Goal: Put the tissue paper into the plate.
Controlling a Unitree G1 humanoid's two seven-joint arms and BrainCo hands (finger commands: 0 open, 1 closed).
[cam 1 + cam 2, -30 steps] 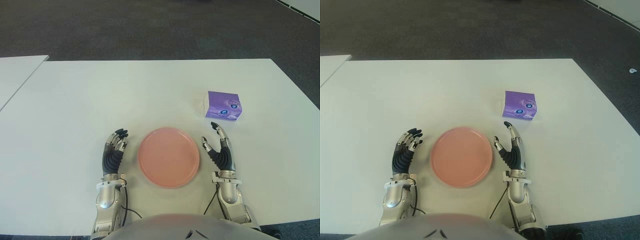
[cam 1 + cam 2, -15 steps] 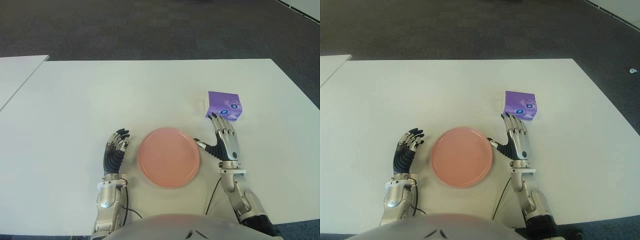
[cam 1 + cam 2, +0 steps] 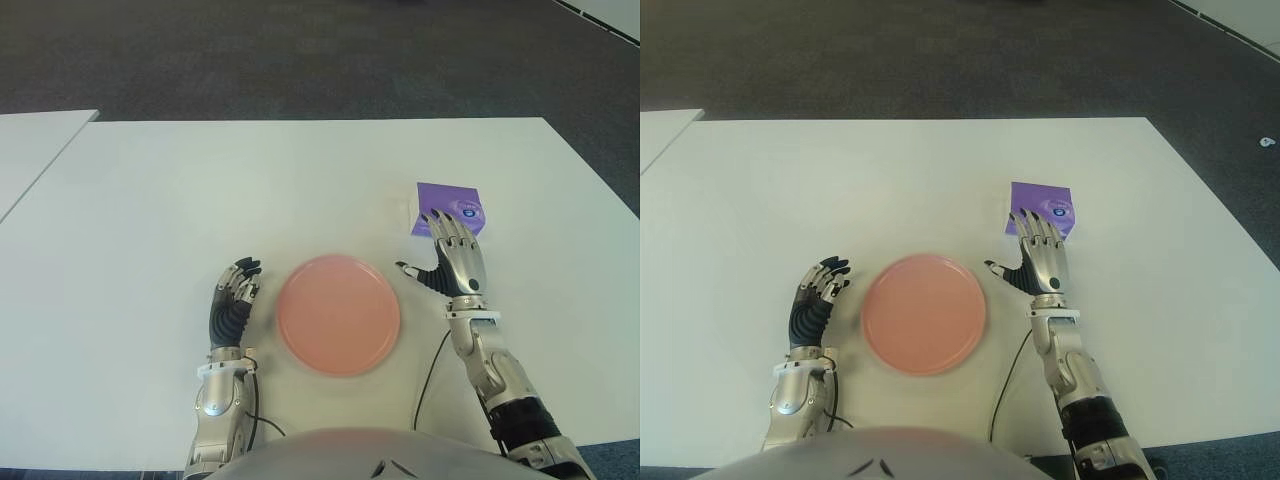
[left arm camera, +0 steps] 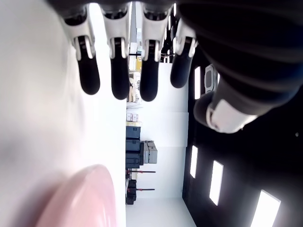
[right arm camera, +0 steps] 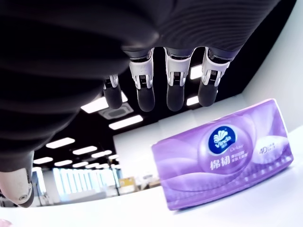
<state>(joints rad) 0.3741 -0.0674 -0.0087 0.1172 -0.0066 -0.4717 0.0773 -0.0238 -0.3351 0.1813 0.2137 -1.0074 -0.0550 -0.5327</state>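
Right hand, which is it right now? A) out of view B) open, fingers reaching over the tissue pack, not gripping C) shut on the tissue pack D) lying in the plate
B. The right hand has its fingers spread just short of the purple tissue pack, and the right wrist view shows the pack free beyond the fingertips; the pink plate holds nothing.

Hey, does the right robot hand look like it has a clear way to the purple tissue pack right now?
Probably yes. The right robot hand is open, fingers spread, just short of the tissue pack, and nothing lies between them in its wrist view. The plate is off to its left, out of the way.
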